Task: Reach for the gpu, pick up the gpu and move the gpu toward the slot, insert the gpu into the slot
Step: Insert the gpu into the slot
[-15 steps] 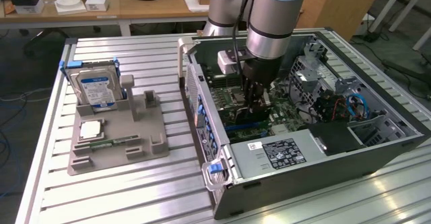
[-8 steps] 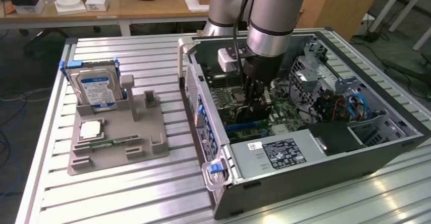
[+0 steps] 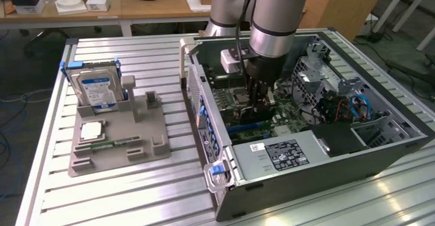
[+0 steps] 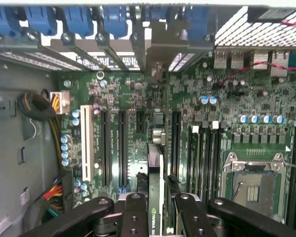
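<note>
Open PC case (image 3: 319, 154) lies on its side on slatted table (image 3: 136, 195), walls close round the board (image 4: 227, 118); arm (image 3: 275, 22) drops straight down inside; gripper (image 4: 155, 210) clamped on gpu (image 4: 155, 163), card edge-on, upright, betw. slots (image 4: 122, 143), bracket end twd rear wall.

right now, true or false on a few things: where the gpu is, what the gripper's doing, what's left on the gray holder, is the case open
1. The gripper is shut on the gpu. True.
2. The gpu rests on the gray holder. False: it is held edge-on above the motherboard inside the computer case.
3. The hard drive stands upright in the holder. True.
4. The case side is closed. False: it is open, with the arm reaching in.
5. The CPU socket holds a chip with a cooler. False: no cooler is on it.
</note>
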`<state>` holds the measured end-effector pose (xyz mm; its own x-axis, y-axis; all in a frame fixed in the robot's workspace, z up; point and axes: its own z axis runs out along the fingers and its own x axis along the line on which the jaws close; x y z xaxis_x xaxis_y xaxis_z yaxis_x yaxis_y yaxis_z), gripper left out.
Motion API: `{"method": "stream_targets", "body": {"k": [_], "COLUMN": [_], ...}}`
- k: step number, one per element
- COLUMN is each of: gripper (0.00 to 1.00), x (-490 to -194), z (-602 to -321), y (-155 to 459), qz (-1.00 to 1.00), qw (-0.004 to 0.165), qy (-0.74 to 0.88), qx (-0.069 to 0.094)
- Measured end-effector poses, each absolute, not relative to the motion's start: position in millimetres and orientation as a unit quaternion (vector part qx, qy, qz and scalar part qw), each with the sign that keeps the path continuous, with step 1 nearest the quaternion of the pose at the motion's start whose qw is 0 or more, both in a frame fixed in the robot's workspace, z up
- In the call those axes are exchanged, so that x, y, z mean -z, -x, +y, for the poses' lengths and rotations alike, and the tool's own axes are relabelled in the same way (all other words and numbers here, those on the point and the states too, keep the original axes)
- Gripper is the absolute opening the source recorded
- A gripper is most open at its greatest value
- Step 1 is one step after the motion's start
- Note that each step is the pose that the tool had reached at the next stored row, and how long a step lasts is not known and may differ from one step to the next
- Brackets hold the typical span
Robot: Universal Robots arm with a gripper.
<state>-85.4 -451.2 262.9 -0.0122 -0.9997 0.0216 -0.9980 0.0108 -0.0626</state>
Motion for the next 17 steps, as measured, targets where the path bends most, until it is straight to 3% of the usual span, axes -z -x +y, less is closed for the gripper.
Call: {"method": "stream_targets", "body": {"k": [17], "gripper": [0.26], "x": [-261.4], "z": [-454.1], "y": [88.9], "qz": [0.711], "qw": [0.019], "qy": [0.703], "qx": [0.03]}}
